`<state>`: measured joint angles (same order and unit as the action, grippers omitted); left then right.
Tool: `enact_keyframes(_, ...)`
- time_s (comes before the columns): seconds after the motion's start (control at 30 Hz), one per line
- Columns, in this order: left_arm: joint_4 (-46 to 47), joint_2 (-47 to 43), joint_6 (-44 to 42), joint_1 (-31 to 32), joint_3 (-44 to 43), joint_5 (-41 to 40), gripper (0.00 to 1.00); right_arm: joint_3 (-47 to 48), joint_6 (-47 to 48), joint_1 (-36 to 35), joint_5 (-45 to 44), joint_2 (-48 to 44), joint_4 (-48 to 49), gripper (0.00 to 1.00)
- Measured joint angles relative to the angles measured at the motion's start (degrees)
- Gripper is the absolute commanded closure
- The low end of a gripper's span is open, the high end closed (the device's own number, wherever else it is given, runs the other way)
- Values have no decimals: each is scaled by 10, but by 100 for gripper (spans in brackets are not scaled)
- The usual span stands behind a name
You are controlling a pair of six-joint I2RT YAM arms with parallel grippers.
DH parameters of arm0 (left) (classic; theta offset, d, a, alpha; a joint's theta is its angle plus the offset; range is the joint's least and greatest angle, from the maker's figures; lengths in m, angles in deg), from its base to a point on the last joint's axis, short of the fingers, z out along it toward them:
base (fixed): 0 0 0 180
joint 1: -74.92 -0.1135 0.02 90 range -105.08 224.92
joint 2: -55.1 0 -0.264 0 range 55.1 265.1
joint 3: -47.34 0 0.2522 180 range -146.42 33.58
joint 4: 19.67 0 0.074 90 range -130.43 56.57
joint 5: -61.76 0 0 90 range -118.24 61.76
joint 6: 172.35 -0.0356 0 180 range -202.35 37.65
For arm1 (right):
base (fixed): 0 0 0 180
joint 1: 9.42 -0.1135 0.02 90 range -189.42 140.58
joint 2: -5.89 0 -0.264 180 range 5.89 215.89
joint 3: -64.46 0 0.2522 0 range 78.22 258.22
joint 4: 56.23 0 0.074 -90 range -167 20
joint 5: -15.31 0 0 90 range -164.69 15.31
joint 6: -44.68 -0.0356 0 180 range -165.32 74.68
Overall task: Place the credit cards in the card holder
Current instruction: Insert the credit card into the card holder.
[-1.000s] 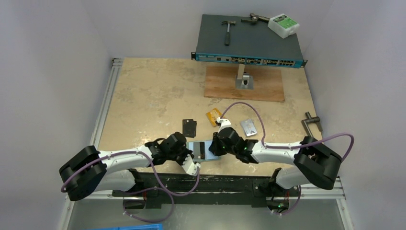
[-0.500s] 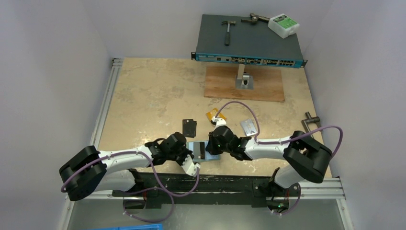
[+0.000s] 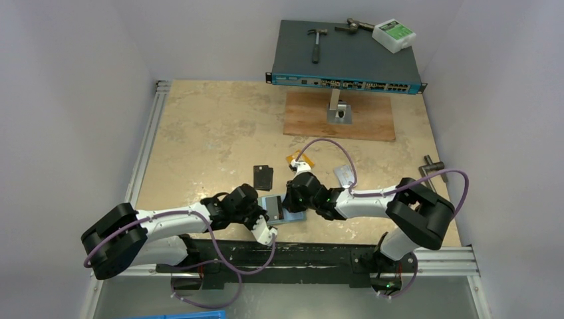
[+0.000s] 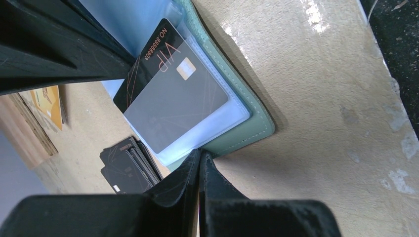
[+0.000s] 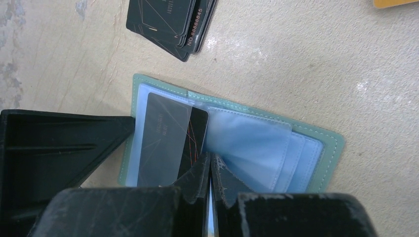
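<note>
Top and wrist views. The card holder (image 3: 287, 217) lies opened flat on the desk (image 3: 199, 133), close to the near edge and between my two arms. Its long axis runs left to right with a slight tilt, and its pale lining faces up. A grey-and-black card (image 5: 165, 143) sits in a clear sleeve of its left half, long axis roughly near to far, with the uncovered black edge turned right toward the fold. My left pincer (image 4: 200, 160) is fully closed on nothing I can see, its tips at the holder's left edge. My right pincer (image 5: 210, 160) is likewise closed, its tips at the card's black edge. A black stack (image 3: 263, 176), an orange card (image 3: 296, 159) and a silver card (image 3: 344, 175) lie farther back.
</note>
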<state>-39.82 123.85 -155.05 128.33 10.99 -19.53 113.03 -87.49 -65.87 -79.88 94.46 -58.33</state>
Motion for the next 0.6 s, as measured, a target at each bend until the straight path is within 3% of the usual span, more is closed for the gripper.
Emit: enact_keyframes(0.6, 12, -5, 0, 0, 9, -1, 100, 19, 0, -37, -29, 21, -1, 100)
